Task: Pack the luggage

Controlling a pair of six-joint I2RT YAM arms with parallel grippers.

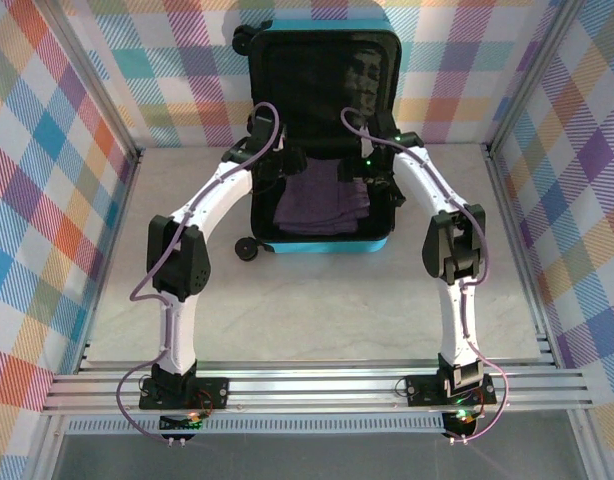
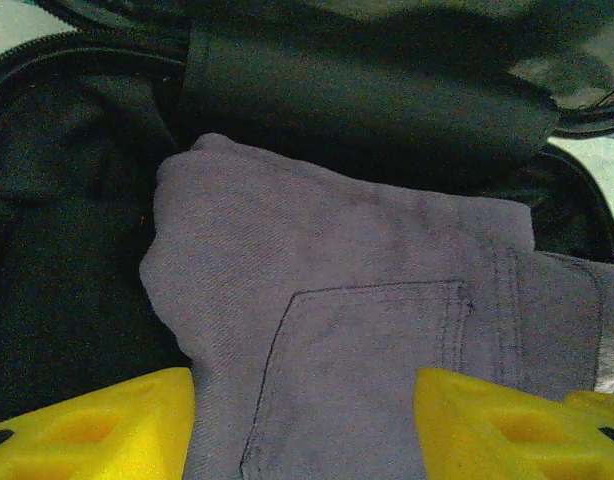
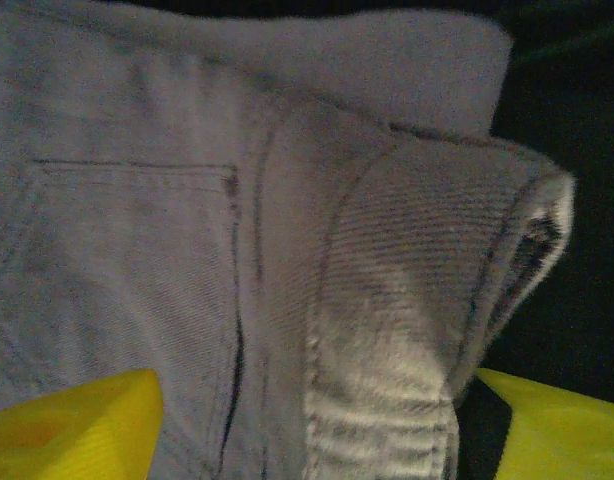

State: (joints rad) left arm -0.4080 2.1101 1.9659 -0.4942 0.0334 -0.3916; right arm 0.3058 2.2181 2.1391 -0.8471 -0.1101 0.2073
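The luggage [image 1: 323,245], a turquoise suitcase, lies open at the back of the table, its black-lined lid [image 1: 327,90] standing upright. A folded grey-purple garment [image 1: 322,205] rests in the lower half. My left gripper [image 1: 287,165] hovers at the garment's far left corner, and my right gripper [image 1: 375,175] at its far right. In the left wrist view the yellow fingers [image 2: 87,425] stand wide apart over the garment's stitched pocket [image 2: 367,320], and the left gripper [image 2: 305,430] is open. The right gripper [image 3: 312,430] is also open, above the garment's folded waistband [image 3: 407,300].
Plaid walls and aluminium posts [image 1: 137,150] close in the table on three sides. A black wheel [image 1: 247,247] sticks out at the suitcase's near left corner. Pale tabletop [image 1: 317,310] stretches between the suitcase and the arm bases. Black lining [image 2: 67,250] surrounds the garment.
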